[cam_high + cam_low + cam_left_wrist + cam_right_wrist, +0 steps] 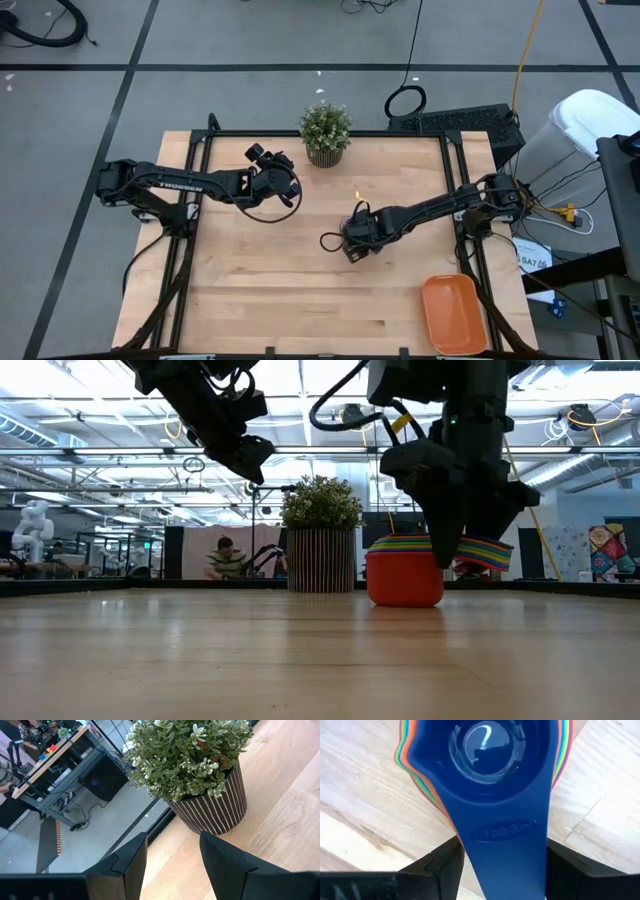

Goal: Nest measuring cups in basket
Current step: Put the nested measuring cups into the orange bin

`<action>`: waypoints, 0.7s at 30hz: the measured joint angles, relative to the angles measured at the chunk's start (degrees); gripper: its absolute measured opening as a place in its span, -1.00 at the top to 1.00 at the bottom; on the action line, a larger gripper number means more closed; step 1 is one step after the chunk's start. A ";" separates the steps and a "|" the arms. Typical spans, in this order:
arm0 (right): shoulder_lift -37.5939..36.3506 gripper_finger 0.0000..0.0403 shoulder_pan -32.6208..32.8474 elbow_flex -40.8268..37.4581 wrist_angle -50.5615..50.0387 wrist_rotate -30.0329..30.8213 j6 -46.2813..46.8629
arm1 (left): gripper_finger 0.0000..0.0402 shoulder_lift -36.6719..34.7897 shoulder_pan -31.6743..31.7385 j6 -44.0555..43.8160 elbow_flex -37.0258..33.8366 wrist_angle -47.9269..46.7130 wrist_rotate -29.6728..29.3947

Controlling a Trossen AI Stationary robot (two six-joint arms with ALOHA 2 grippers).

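The measuring cups [405, 575] sit stacked one inside another on the tabletop [300, 280], near its middle. A dark blue cup [485, 755] is on top, and a red one is at the bottom. The right pincer [502, 865] has its two fingers on either side of the dark blue handle, not yet closed on it. The orange basket [455, 315] lies well apart, at a tabletop corner. The left pincer [172, 860] hangs partly open and empty, near the potted plant [325, 130].
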 joint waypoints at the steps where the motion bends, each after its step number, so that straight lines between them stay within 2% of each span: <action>1: 0.00 -0.04 -0.07 0.07 -0.26 -0.01 -0.21 | 0.07 0.00 0.00 0.00 0.00 0.00 0.00; 15: 0.00 -0.03 -0.13 0.07 -3.79 1.22 -5.49 | 0.07 0.00 0.00 -0.09 -0.02 -0.02 0.00; 18: 0.00 0.03 -0.11 0.07 -3.71 1.22 -5.76 | 0.07 0.00 0.00 -0.09 -0.01 -0.02 0.00; 21: 0.00 0.17 0.04 0.07 -3.60 1.22 -5.76 | 0.07 0.00 0.00 -0.09 -0.02 -0.02 0.00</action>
